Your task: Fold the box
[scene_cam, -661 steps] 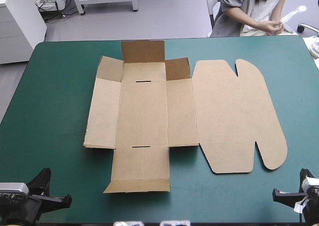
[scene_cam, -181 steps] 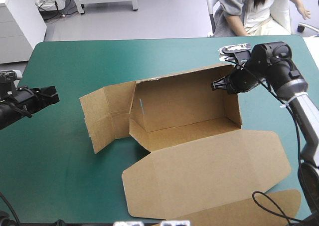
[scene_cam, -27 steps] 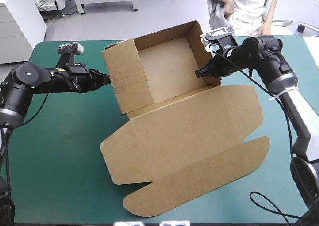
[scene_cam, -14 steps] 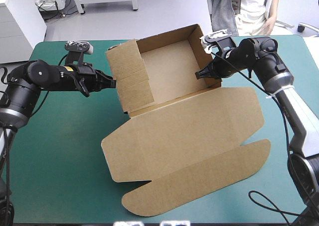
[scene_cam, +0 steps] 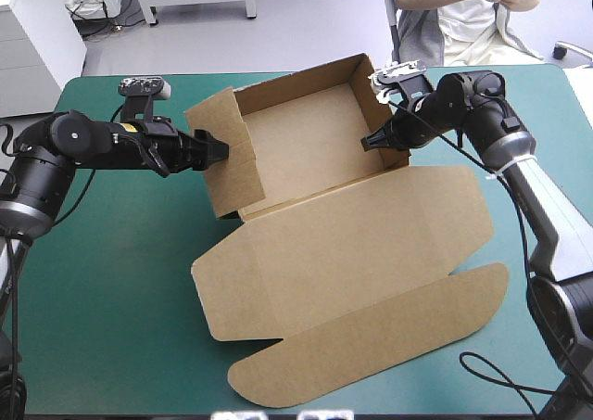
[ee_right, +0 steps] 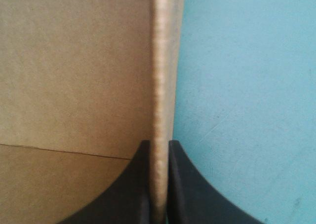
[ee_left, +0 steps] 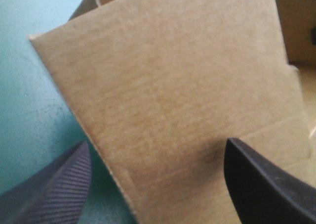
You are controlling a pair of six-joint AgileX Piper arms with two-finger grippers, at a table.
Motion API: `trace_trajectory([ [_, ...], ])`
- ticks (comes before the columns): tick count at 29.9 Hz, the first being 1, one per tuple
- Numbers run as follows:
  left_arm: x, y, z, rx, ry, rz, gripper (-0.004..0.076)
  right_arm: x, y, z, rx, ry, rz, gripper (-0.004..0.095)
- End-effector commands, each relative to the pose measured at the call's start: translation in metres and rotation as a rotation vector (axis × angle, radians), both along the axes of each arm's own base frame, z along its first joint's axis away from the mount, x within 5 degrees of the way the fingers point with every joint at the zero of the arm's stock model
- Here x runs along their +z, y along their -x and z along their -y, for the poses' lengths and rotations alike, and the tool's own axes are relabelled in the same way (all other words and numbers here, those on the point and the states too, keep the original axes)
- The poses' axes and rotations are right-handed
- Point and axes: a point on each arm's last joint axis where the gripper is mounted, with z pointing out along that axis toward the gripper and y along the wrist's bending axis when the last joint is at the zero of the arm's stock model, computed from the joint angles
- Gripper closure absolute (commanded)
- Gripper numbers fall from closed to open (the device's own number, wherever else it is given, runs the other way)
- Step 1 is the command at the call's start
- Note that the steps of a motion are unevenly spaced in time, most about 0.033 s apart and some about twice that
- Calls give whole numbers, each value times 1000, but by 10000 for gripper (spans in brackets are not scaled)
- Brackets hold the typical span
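The brown box (scene_cam: 306,142) sits mid-table, a touch toward 12 o'clock on the teal-green cover (scene_cam: 102,281) — walls up as an open tray, lid (scene_cam: 343,253) lying flat out toward 5 o'clock. At its 9 o'clock end, the left gripper (scene_cam: 220,149) has its black fingers (ee_left: 252,184) spread wide, the end flap (scene_cam: 236,177) standing between them, unclamped. At 3 o'clock, the right gripper (scene_cam: 368,142) pinches the side wall (scene_cam: 373,105) — jaws all but closed on the board.

Black jointed arms (scene_cam: 74,146); broad black fingers (ee_left: 261,184)
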Motion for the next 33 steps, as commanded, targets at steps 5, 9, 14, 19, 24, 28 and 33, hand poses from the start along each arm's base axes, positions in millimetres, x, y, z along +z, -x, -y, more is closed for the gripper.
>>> trace_trajectory([
  [5,26,11,3,28,99,57,176,29,8,2,-6,-56,104,921],
  [9,26,11,3,30,99,63,176,29,7,2,-6,-55,102,921],
  [14,27,11,4,30,116,64,176,29,7,2,-11,-59,100,921],
  [19,26,12,5,19,130,32,178,31,6,1,-25,-75,120,921],
  [24,23,10,0,82,92,14,179,37,7,2,-30,-75,139,921],
  [28,23,10,0,83,92,20,179,39,7,4,-42,-68,143,921],
  [33,23,9,-1,90,88,31,179,39,8,4,-41,-66,137,921],
])
